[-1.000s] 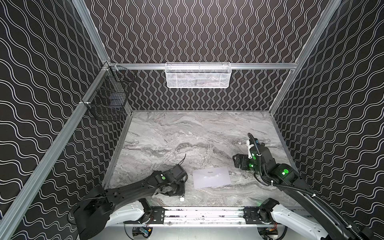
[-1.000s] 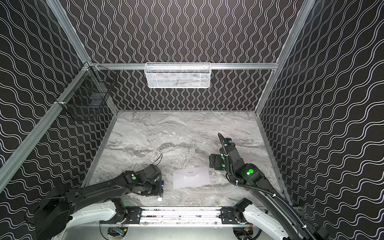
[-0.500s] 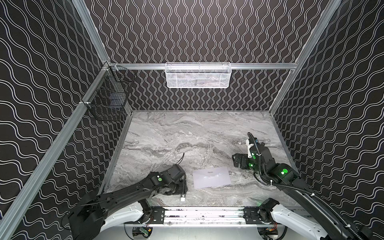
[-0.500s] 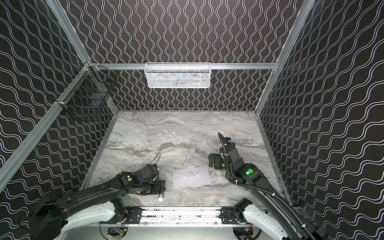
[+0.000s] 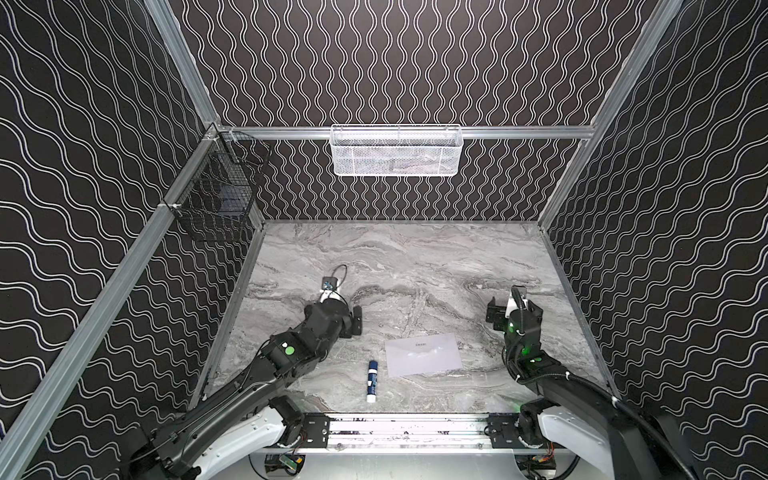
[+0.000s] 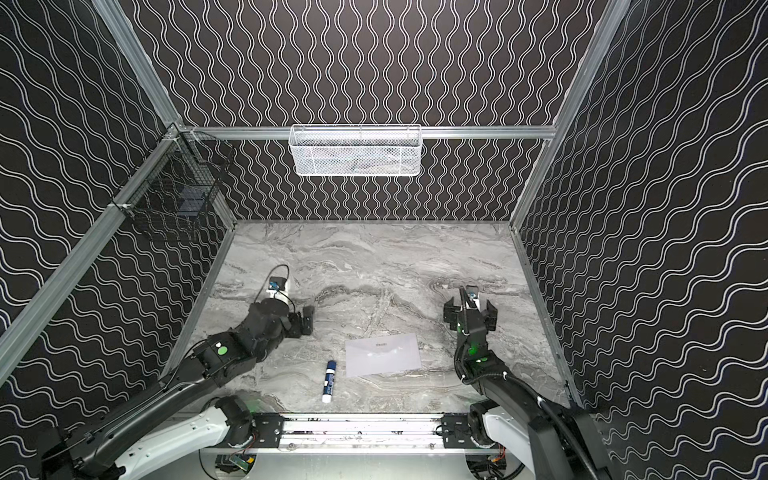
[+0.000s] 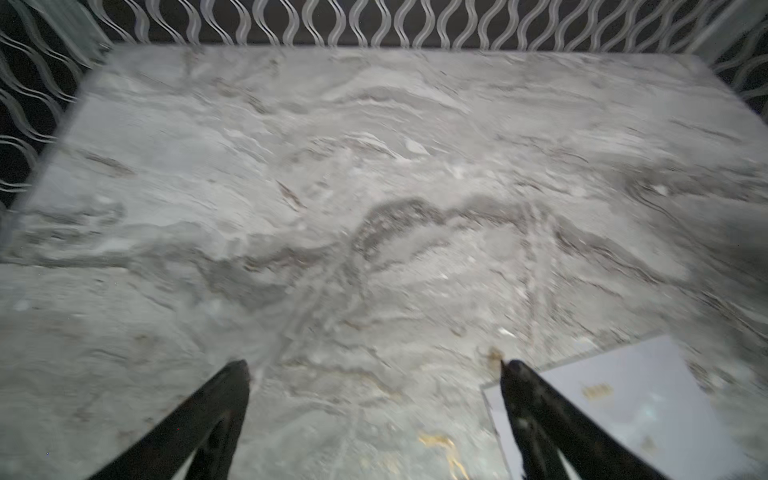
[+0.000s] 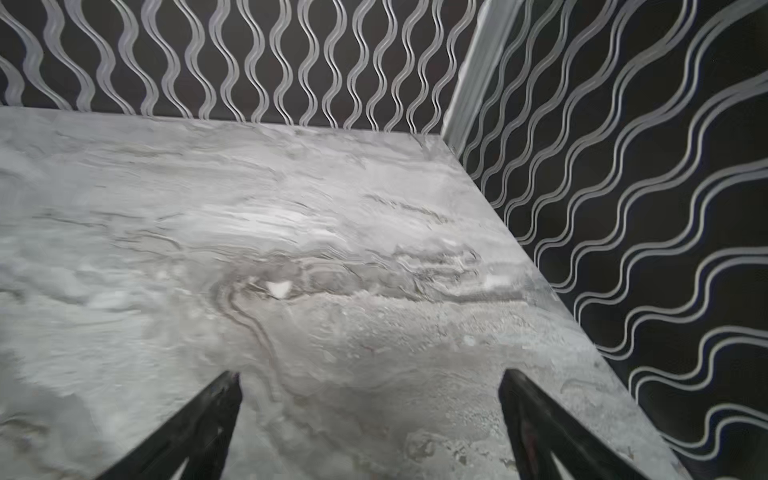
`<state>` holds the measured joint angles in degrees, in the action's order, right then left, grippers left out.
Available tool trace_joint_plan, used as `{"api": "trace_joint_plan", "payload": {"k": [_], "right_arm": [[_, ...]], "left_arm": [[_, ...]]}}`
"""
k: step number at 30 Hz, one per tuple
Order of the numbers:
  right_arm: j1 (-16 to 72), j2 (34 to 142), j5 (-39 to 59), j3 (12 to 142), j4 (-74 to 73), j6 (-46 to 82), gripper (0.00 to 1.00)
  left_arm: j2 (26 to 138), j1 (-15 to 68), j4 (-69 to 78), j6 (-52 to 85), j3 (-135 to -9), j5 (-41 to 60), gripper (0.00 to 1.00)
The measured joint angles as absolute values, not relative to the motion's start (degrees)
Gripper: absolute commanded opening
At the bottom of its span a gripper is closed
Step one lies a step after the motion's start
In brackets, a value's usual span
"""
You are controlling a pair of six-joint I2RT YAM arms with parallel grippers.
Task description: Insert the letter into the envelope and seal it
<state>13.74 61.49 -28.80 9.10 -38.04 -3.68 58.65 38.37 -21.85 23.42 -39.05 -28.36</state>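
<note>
The envelope (image 5: pixel 423 354) (image 6: pixel 383 354) lies flat near the table's front, a pale rectangle with a small dark mark by its far edge. The letter is out of view. My left gripper (image 5: pixel 355 326) (image 6: pixel 306 324) hangs open over bare table, left of the envelope. In the left wrist view the left gripper (image 7: pixel 374 370) has nothing between its fingers, and one finger overlaps the corner of the envelope (image 7: pixel 644 407). My right gripper (image 5: pixel 513 316) (image 6: pixel 469 316) stands open and empty well to the right of the envelope and farther back. In the right wrist view the right gripper (image 8: pixel 370 380) faces bare table.
A blue and white glue stick (image 5: pixel 372 380) (image 6: pixel 329 380) lies on the table left of the envelope, near the front rail. A white mesh basket (image 5: pixel 397 150) hangs on the back wall. A black wire basket (image 5: pixel 216 199) hangs on the left wall.
My left gripper has opened, let go of the glue stick and drawn back away from the front edge, leaving the stick lying in plain view. The right gripper opened slightly wider.
</note>
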Motion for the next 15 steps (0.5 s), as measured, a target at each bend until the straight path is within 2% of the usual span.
{"api": "trace_joint_plan", "payload": {"k": [4,7,9,15], "right_arm": [[9.45,72.05,-25.26,6.07,-55.37,-3.6,1.0],[8.75,84.51,-24.53,4.49,-70.41,-4.62,1.0],[8.34,88.77,-23.4,4.12,-76.82,-5.43,1.0],[1.37,88.31,-15.53,12.71,-75.26,-3.11,1.0]], "left_arm": [[60.42,28.34,-6.85,8.97,-28.1,-27.51,0.95],[64.88,17.08,5.13,1.21,-19.99,-20.88,0.92],[70.96,11.64,11.84,-0.97,-19.68,-17.37,0.91],[86.83,7.73,30.92,-6.35,-25.78,-8.08,0.87]]}}
